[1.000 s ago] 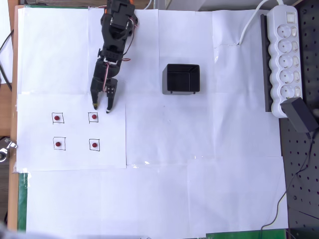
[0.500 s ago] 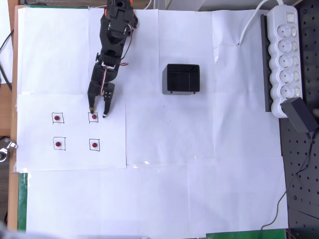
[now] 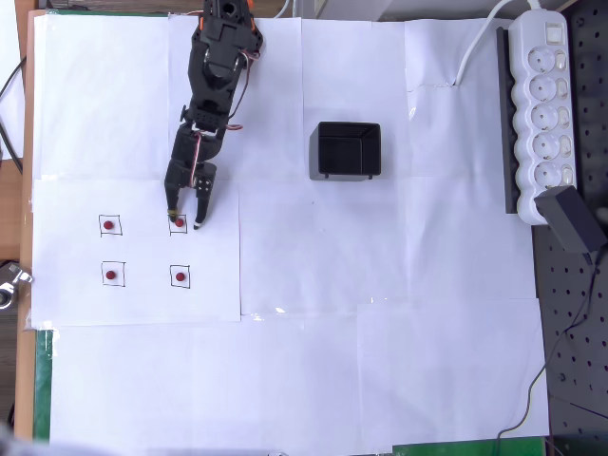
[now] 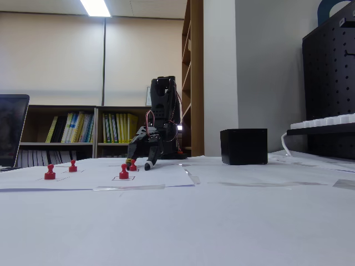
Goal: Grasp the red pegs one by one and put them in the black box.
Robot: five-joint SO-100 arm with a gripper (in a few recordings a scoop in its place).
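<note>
1. The black two-finger gripper (image 3: pixel 185 218) of the dark arm (image 3: pixel 214 85) has its fingers spread apart, straddling the upper-right one of the small dark-red pegs (image 3: pixel 179 222) in the overhead view. In the fixed view the gripper (image 4: pixel 137 164) hangs tilted down with its tips just above the paper and a red peg (image 4: pixel 133 165) between them; nothing is pinched yet.

2. All four tiny red pegs stand upright on their pencilled squares: the one between the fingers, its left neighbour (image 3: pixel 109 226), and the near pair (image 3: pixel 111 275) and (image 3: pixel 180 276). (They read as round dots from above and as little pawn-like sticks from the side.)

3. The small black square open-topped plastic box (image 3: pixel 346 150) sits well apart to the right of the pegs, on the far half of the table. Its inside looks bare from above, so I judge no peg has been delivered.

4. Judgement of progress: the task is at its very start, in the grasp of the first peg. What is left is closing on it, carrying it right to the box, releasing it, then repeating for the other three.

5. Around this lie the white paper sheets (image 3: pixel 380 332) covering the table, and at the right edge a white power strip (image 3: pixel 541 104) with a black adapter (image 3: pixel 575 218), both clear of the working area.
</note>
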